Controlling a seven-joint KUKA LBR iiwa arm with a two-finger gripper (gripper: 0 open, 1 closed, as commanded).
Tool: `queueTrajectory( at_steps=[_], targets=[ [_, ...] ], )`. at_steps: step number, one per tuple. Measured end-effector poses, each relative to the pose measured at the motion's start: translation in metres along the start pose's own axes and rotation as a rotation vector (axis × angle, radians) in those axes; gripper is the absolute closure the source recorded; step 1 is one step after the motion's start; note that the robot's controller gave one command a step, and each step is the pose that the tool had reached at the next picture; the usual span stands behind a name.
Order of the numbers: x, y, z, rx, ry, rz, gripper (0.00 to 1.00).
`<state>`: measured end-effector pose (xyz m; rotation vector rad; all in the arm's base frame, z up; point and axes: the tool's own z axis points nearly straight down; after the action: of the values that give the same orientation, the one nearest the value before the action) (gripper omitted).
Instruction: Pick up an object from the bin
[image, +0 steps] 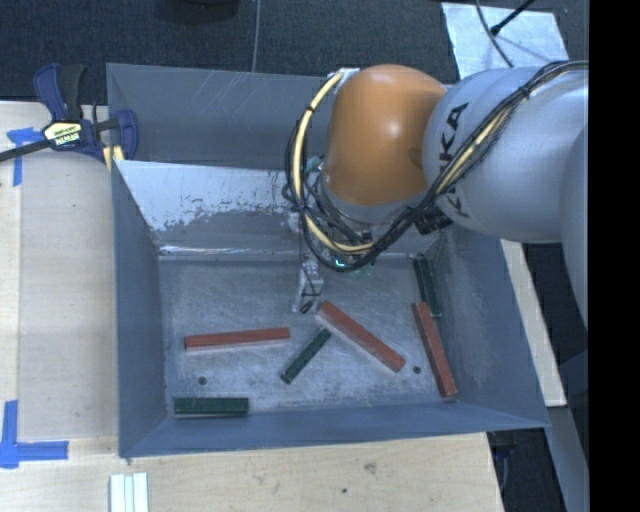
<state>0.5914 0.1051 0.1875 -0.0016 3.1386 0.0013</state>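
My gripper (309, 292) hangs below the orange wrist cover, near the middle of the bin floor, its fingertips just above the upper left end of a red-brown bar (361, 336) that lies diagonally. A dark green bar (305, 356) lies just below the fingertips, slanting down to the left. Left of that, a second red-brown bar (237, 340) lies nearly level. Nothing shows between the fingers.
A third red-brown bar (435, 350) lies along the bin's right wall, with a dark green bar (428, 286) above it. Another dark green bar (211, 406) rests at the front left corner. The arm covers the bin's back right.
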Motion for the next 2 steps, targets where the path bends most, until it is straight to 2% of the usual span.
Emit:
queueTrajectory(
  at_steps=[1,2],
  targets=[
    [0.039,0.058,0.117,0.000,0.001,0.022,0.00],
    [0.045,0.109,0.085,-0.004,-0.003,0.021,0.00]
  ],
)
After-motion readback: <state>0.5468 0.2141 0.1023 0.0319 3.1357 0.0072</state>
